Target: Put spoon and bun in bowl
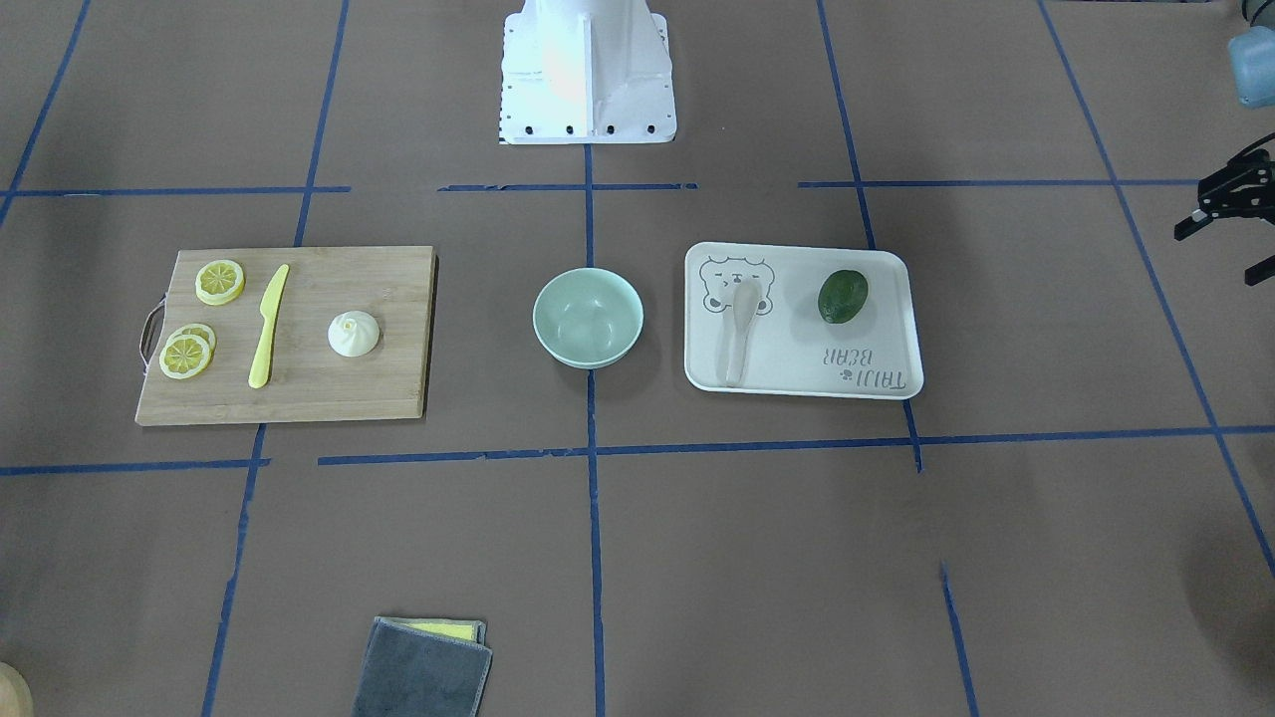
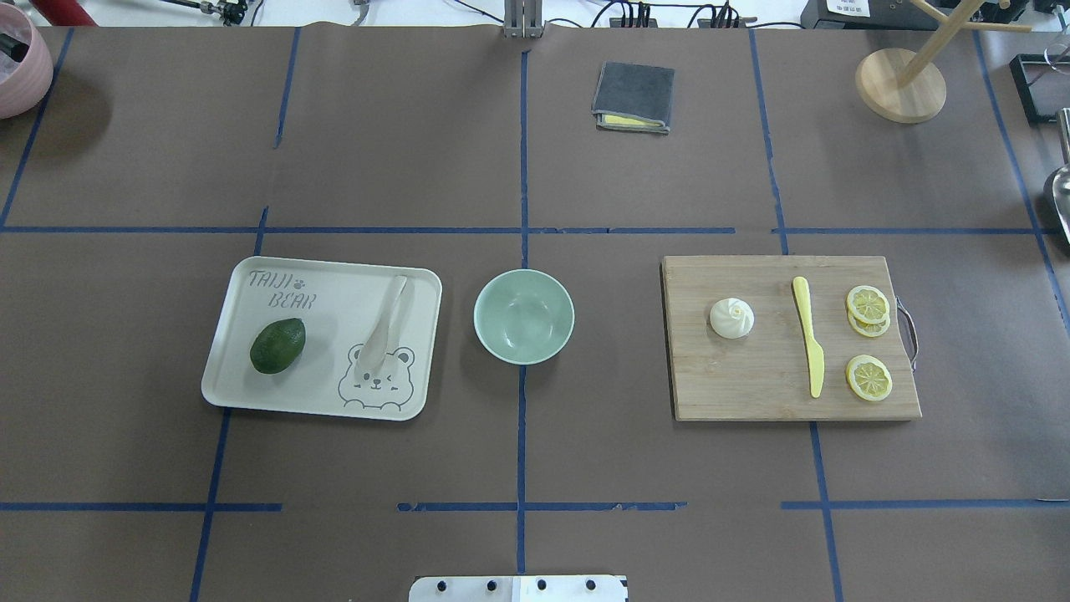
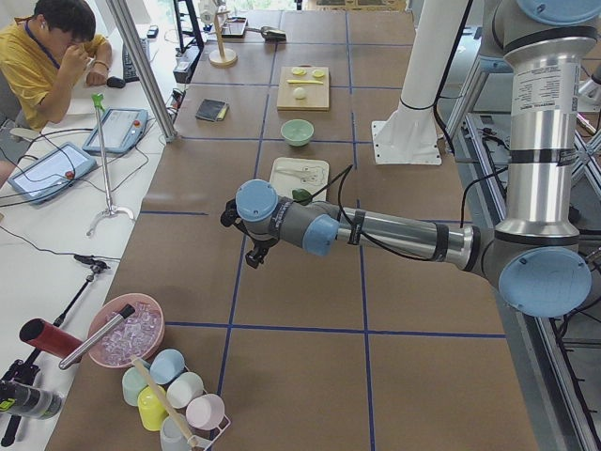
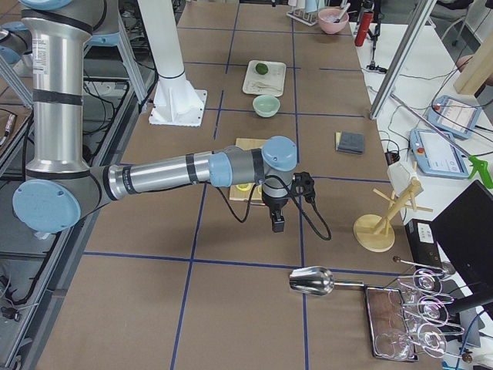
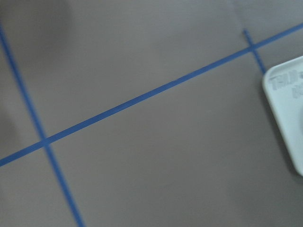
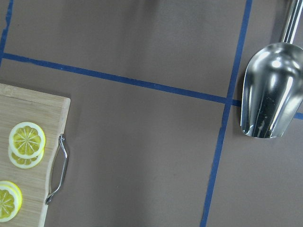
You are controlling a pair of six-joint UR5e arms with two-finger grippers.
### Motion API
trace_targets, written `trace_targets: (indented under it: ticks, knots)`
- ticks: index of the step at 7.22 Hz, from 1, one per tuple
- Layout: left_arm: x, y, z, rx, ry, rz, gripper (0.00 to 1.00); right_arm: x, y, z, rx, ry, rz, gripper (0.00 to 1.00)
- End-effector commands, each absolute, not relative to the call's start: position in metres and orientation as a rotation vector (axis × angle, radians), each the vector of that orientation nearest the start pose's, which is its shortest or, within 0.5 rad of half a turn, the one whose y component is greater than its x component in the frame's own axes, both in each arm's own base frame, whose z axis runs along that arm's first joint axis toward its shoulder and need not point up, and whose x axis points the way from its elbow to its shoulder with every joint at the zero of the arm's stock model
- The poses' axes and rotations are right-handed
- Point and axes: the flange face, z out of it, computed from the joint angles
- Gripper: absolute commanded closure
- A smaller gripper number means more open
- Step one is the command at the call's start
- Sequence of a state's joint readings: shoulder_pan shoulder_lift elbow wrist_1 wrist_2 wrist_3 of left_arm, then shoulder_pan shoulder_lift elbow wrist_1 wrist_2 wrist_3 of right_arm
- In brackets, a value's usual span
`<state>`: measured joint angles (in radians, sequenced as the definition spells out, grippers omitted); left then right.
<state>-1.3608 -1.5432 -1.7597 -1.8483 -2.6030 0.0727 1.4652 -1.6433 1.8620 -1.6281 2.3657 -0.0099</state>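
The cream-white spoon lies on a pale tray, also in the overhead view. The white pleated bun sits on a wooden cutting board, also seen from overhead. The mint-green bowl stands empty between them. My left gripper hangs off past the tray's outer end, fingers apart and empty. My right gripper hovers beyond the board's outer end; it is open.
A dark green avocado lies on the tray. A yellow knife and lemon slices lie on the board. A grey cloth, a wooden stand, a metal scoop and a pink bowl sit at the table's edges.
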Motion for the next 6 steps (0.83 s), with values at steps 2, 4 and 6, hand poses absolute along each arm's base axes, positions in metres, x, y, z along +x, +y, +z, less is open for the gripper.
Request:
trace_targets:
  ticks: [2, 4, 6]
  knots:
    - [0.179, -0.503, 0.424, 0.296, 1.173, 0.375, 0.0, 0.003, -0.464, 0.547, 0.161, -0.845, -0.213, 0.0]
    - [0.311, -0.492, 0.359, 0.323, 1.08, 0.231, 0.0, -0.007, -0.464, 0.546, 0.158, -0.847, -0.23, 0.0]
    - [0.424, -0.457, 0.328, 0.317, 1.023, 0.235, 0.02, -0.016, -0.467, 0.541, 0.159, -0.849, -0.251, 0.0]
